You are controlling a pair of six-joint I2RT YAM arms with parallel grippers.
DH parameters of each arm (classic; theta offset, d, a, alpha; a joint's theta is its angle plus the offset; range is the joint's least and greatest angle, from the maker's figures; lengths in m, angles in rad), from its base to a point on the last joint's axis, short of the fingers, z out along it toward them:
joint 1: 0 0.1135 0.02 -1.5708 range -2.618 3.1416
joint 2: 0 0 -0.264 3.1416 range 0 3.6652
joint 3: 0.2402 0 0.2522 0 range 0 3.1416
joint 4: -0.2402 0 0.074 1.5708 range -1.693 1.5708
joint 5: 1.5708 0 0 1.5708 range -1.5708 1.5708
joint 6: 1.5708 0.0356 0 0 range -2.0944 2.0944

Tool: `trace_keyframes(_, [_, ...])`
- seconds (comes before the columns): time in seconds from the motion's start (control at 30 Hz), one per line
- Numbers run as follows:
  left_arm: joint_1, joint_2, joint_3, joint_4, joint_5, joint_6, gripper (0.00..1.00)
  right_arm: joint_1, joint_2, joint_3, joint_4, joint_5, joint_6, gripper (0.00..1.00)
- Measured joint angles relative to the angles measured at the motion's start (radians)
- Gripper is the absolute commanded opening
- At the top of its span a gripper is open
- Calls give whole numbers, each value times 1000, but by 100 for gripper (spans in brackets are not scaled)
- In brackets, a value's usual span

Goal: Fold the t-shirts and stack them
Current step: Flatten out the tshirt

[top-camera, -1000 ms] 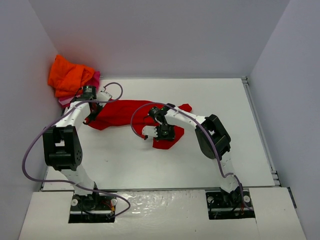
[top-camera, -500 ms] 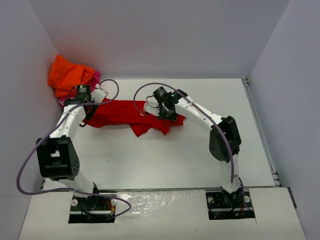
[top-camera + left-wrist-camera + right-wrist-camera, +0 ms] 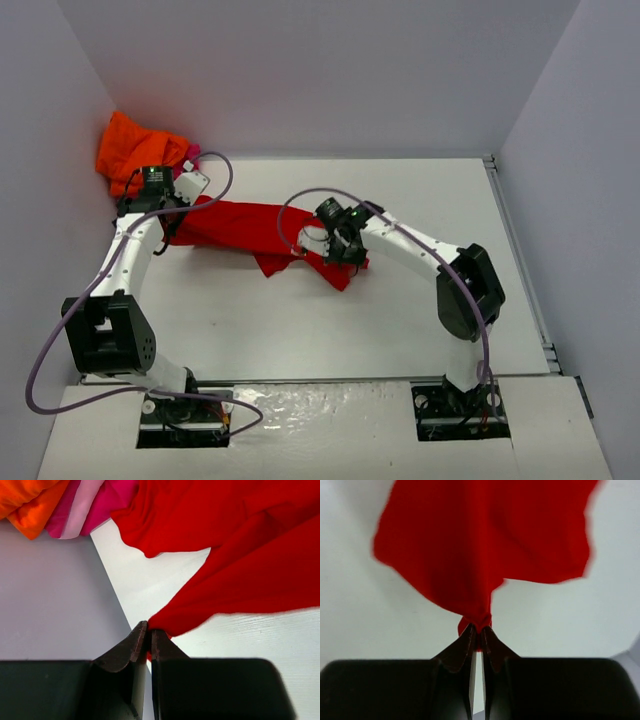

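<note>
Folding has barely begun, I judge. The rumpled red cloth t-shirt stretches over the white desk, starting just beside the crumpled orange cloth t-shirt. The left hand, near the orange one, is pinched tight on a red edge. The right hand, well away from it, clamps a bunched red corner. The pink cloth t-shirt touches the orange one, both unfolded. No stack shows; all three remain.
</note>
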Motion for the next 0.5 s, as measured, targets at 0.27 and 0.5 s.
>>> trace_keyframes(0.27, [0,8,-1,0,0,3,0,64,28,-49,-54,-110,-1,17])
trace_keyframes(0.5, [0,31,-3,1,-1,3,0,52,57,-55,-54,-122,-4,15])
